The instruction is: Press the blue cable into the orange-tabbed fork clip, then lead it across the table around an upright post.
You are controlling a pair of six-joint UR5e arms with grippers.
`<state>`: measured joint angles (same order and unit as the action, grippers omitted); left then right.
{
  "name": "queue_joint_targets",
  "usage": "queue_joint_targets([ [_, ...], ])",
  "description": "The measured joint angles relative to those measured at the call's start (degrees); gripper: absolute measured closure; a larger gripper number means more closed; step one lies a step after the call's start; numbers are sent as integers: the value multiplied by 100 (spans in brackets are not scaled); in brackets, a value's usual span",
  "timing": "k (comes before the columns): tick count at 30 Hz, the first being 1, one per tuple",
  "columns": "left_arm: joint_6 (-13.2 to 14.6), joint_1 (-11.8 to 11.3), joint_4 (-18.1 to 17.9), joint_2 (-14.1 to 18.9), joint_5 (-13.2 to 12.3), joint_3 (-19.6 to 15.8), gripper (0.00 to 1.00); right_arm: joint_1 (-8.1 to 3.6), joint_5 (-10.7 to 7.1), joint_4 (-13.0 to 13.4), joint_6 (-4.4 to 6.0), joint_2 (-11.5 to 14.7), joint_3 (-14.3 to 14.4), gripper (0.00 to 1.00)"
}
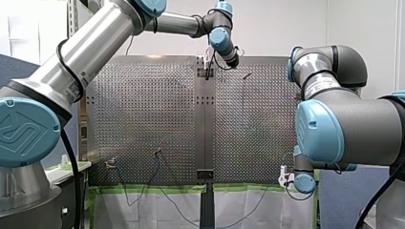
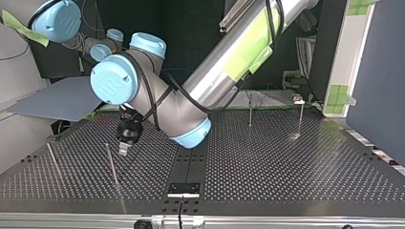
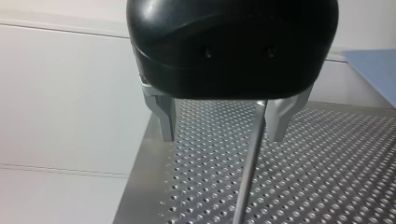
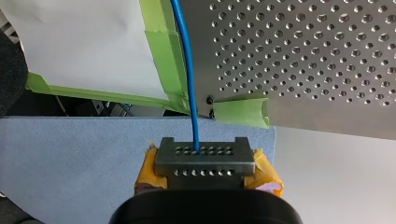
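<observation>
Cable of smooth blue plastic, a single round strand, the blue cable (image 4: 187, 60) runs straight along the edge of the perforated table (image 4: 303, 56) and ends in my right gripper (image 4: 205, 161). That gripper hangs just off the table's corner. Its fingers are closed on the cable's end: a grey block drilled with two rows of small holes, with crinkled yellow pads (image 4: 264, 173) at both sides. The table is dull sheet metal, flat, punched all over with even rows of round holes. A matt tab of green tape (image 4: 243, 112) sticks out from its corner, and more of the tape borders a white sheet (image 4: 84, 42) beside its edge. A blue-grey, felt-like board (image 4: 70, 163) lies below the table's level.

Four upright posts (image 2: 52, 160) (image 2: 112, 164) (image 2: 250, 110) (image 2: 300, 117) stand on the table, all thin, straight rods of bare metal.

My left gripper (image 3: 222, 133) hangs over the table. It has a glossy black rounded body and two blunt metal fingers (image 3: 164, 119) that stand wide apart and grip nothing. One post (image 3: 250, 168) rises between them, close beside one finger; I cannot tell whether it touches. In the top view this left gripper (image 2: 123, 149) is over the table near the second post.

The fork clip is too small to make out.
</observation>
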<state>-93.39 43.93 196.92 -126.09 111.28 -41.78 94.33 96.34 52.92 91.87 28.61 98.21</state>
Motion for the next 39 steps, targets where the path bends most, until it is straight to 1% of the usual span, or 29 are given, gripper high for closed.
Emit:
queue_joint_targets([
  [3, -44, 2, -6, -51, -42, 29, 6, 1, -4, 0, 0, 0, 1, 100],
  [6, -45, 23, 67, -171, -62, 114, 6, 5, -7, 0, 0, 0, 0, 100],
  [9, -8, 50, 173, -324, -54, 258, 6, 9, -8, -2, 0, 0, -2, 100],
  [13, -11, 87, 164, -478, -24, 474, 6, 16, -9, -7, 0, 0, -1, 100],
  [16, -1, 119, 158, -506, -11, 558, 6, 22, -9, -8, 0, -1, 0, 100],
  [22, 20, 171, 170, -514, 18, 592, 6, 31, -10, -9, 0, 0, 1, 100],
  [30, 29, 202, 348, -516, 51, 594, 6, 33, -10, -13, 0, 0, -1, 100],
  [39, 18, 241, 411, -516, 227, 594, 6, 49, -9, -21, 0, 0, -1, 100],
])
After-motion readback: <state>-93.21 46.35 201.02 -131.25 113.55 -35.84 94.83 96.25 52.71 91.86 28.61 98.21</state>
